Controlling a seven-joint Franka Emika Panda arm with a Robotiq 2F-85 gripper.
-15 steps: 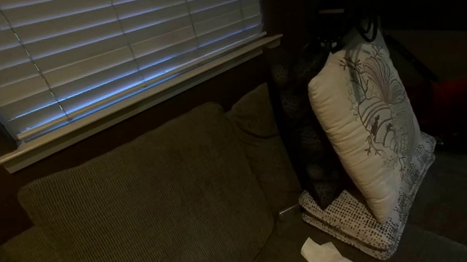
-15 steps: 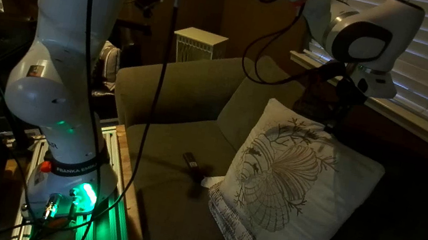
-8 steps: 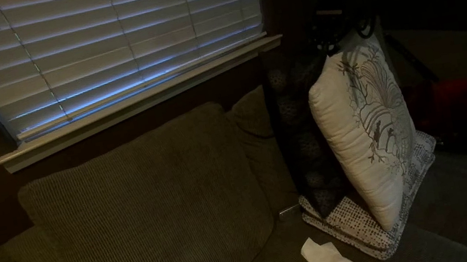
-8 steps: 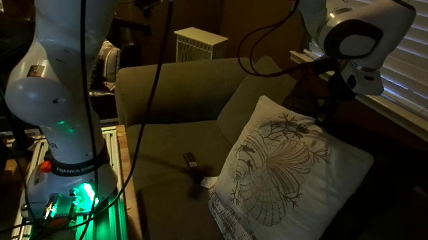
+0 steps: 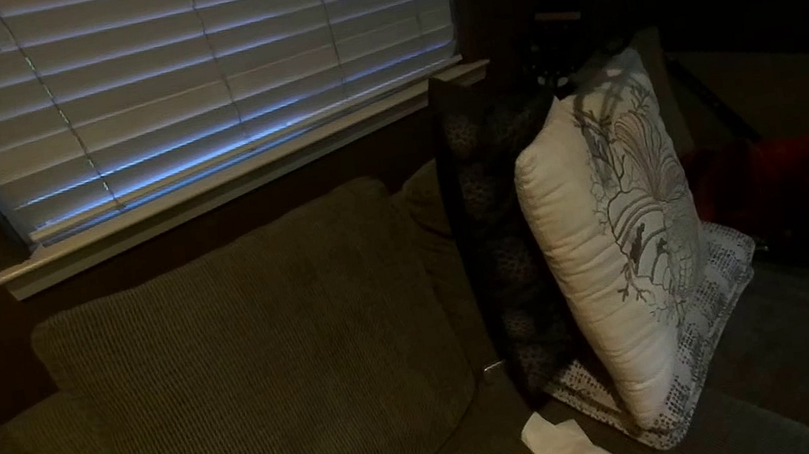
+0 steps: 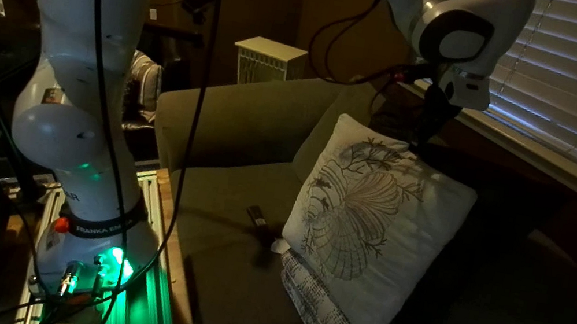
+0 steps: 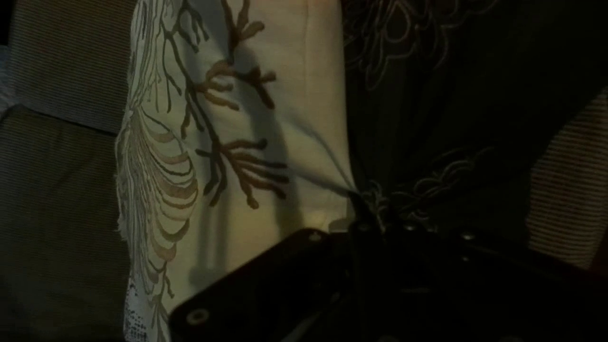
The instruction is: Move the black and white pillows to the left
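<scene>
A white pillow (image 5: 620, 240) with shell and coral embroidery stands tilted on a black-and-white patterned cushion (image 5: 712, 299). It also shows in an exterior view (image 6: 374, 211) and the wrist view (image 7: 313, 71). A black pillow (image 5: 495, 228) with faint flower embroidery stands beside it, towards the window; it fills the right of the wrist view (image 7: 456, 85). My gripper (image 5: 552, 79) is at the middle of their top edges, partly behind the white pillow in an exterior view (image 6: 418, 137). In the wrist view the fingers (image 7: 375, 204) are closed on bunched black fabric. Whether white fabric is pinched too, I cannot tell.
A white paper (image 5: 573, 449) lies on the sofa seat near the patterned cushion. A remote (image 6: 257, 218) lies on the seat nearer my base. A large sofa back cushion (image 5: 271, 364) leans below the window sill (image 5: 241, 184). A sofa armrest (image 6: 249, 114) stands at the far side.
My gripper and both pillows have shifted left together in both exterior views. The pillows' lower corners have slid over the patterned cushion towards the paper. The patterned cushion has stayed in place.
</scene>
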